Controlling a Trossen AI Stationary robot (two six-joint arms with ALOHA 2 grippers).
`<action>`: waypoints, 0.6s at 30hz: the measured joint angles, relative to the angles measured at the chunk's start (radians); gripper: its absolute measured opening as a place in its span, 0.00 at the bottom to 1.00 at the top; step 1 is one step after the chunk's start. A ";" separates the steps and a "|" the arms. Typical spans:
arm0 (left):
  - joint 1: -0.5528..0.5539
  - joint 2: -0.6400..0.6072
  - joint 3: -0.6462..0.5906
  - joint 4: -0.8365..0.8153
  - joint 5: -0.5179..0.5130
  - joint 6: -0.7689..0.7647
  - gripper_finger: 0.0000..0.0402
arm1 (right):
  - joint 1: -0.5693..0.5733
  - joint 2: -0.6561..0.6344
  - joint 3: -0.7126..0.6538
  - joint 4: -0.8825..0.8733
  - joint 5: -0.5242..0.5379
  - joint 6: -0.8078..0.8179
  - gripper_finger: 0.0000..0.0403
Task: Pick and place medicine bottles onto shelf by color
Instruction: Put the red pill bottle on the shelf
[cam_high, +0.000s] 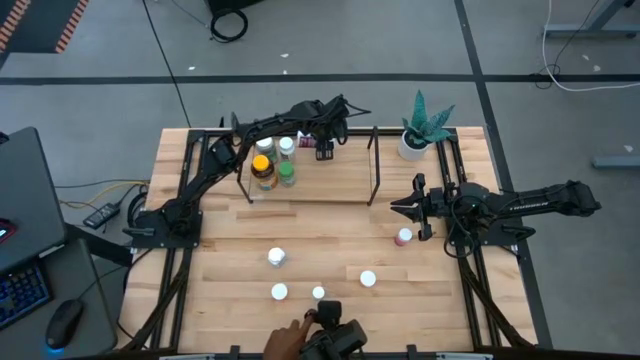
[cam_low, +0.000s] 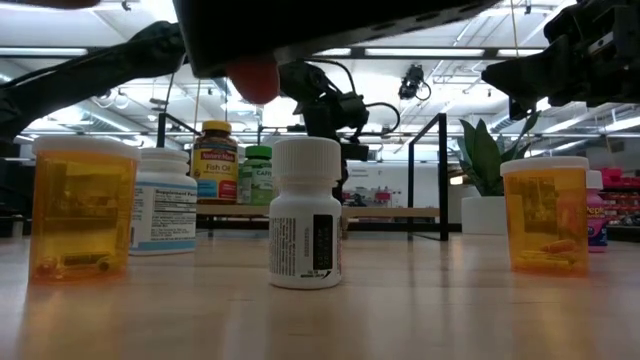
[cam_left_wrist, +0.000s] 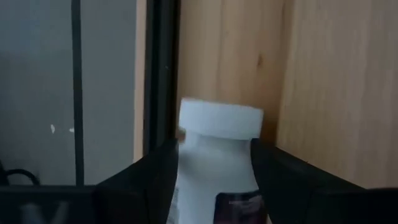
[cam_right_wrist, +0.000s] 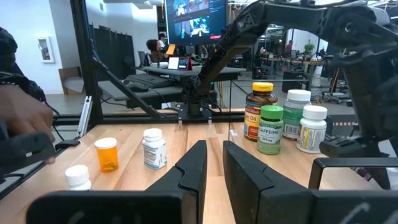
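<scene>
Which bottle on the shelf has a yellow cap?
The Fish Oil bottle, at the shelf's left end beside the green-capped bottle; the others there have white caps.

Ten medicine bottles (cam_high: 277, 258) were counted: five at the shelf (cam_high: 330, 180), five elsewhere on the table. One potted plant (cam_high: 418, 130) was seen.

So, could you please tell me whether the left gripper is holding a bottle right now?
Yes. The left gripper is half open around a white-capped bottle over the shelf.
</scene>
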 joint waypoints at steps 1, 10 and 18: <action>0.000 0.003 0.001 0.007 0.002 -0.001 0.53 | 0.000 0.000 0.000 0.000 0.000 0.000 0.15; 0.012 0.005 0.001 0.003 0.002 -0.011 0.53 | 0.000 0.000 0.000 0.000 0.000 0.000 0.15; 0.027 0.005 0.001 -0.020 0.001 -0.024 0.54 | 0.000 0.000 0.000 0.000 0.000 0.000 0.15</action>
